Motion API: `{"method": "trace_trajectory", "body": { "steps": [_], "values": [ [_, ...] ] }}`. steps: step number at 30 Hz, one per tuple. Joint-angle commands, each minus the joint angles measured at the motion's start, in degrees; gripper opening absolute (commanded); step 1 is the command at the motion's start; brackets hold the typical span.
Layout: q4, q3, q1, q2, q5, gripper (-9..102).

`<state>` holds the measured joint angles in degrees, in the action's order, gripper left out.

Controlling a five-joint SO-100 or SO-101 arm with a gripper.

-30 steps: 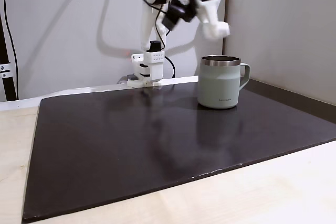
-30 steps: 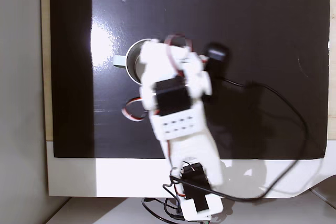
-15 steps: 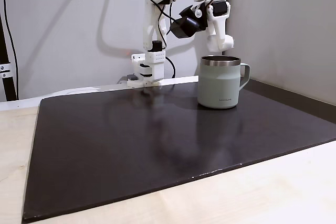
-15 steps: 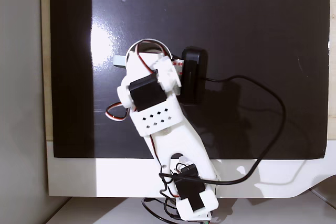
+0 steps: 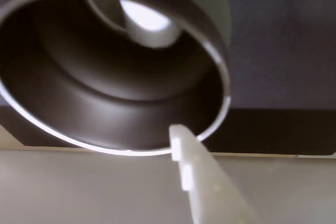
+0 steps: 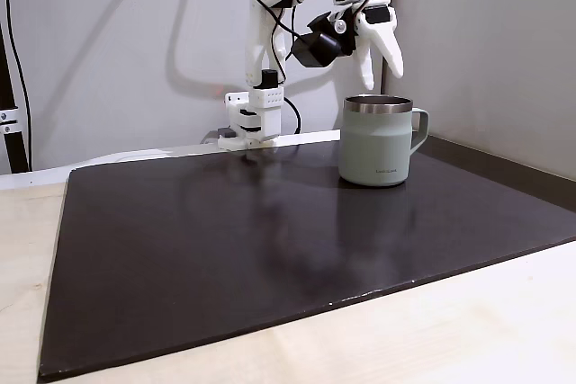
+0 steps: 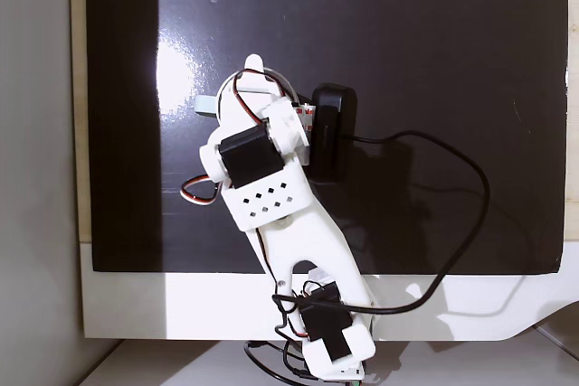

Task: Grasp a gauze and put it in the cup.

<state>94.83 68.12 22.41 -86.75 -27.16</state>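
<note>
Wrist view: looks straight down into the cup [image 5: 105, 103]. A blurred white lump lies on its dark floor, toward the top of the picture. I take this for the gauze [image 5: 149, 22], though a glare patch would look much the same.
Gauze: nowhere on the mat [image 6: 225, 240] in either fixed view, which fits it being inside the cup already.
Finger: one white finger [image 5: 202, 192] comes in from the lower edge of the wrist view, with its tip over the near rim.
Gripper: in a fixed view the gripper [image 6: 382, 78] hangs just above the steel rim with its two fingers spread and nothing between them — released.
Cup: upright on the mat, handle to the right in a fixed view [image 6: 376, 146]. In the view from above the arm covers most of it and only the handle [image 7: 206, 106] pokes out to the left.
Step in hand: by my reading the drop is made and the arm has to clear away.
How to do it well: rise straight up first — the fingertips sit close to the rim, and a sideways swing at this height could clip it and shove or tip the cup.
Jaws on the way out: keep them spread until well above the rim, so neither finger dips inside.
Check: once the arm is clear, look into the cup to confirm that the white lump really is the roll.
</note>
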Motion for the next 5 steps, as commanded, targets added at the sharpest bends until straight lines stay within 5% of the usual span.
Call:
{"method": "trace_trajectory", "body": {
  "steps": [1, 5],
  "values": [
    [0.44, -0.44, -0.53, -0.88, -0.09, 42],
    [0.53, -0.44, -0.62, -0.97, -0.09, 42]
  ]
}}
